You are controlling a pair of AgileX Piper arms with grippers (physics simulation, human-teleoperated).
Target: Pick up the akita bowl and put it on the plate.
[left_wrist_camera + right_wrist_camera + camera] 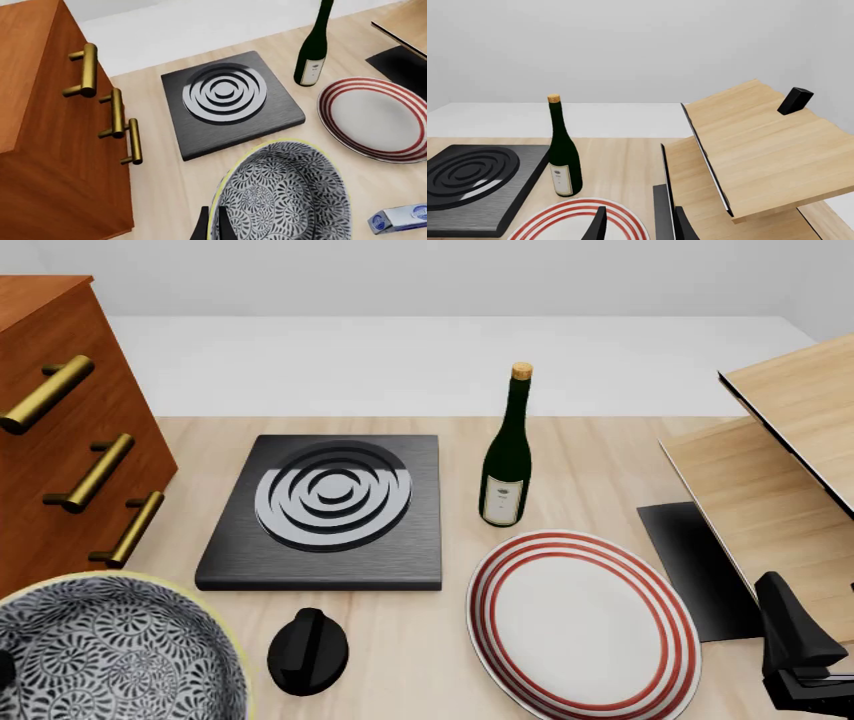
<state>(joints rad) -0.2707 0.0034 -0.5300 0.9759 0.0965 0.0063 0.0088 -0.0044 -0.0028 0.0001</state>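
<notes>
So my left gripper [212,227] has its fingers pinched on the rim of the akita bowl [283,197], held up near the stove [327,510] and knob [308,650]. Plate [583,620] sits apart. Right gripper [637,225] is spread, holding nothing.

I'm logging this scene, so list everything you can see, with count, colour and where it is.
akita bowl: one, navy-and-white pattern with pale yellow rim, near left corner of the front view, gripped at its rim.
plate: one, white with red rings, near right of the table.
stove: one, black with grey rings, centre left.
knob: one, black, in front of the stove.
bottle: one, dark green, upright behind the plate.
cabinet: one, brown with brass handles, far left.
shelf: one, pale wood, right.
carton: one, blue-and-white, lying beside the bowl.
left hand: black, shut on the bowl's rim.
right hand: black, open, near the plate.
</notes>
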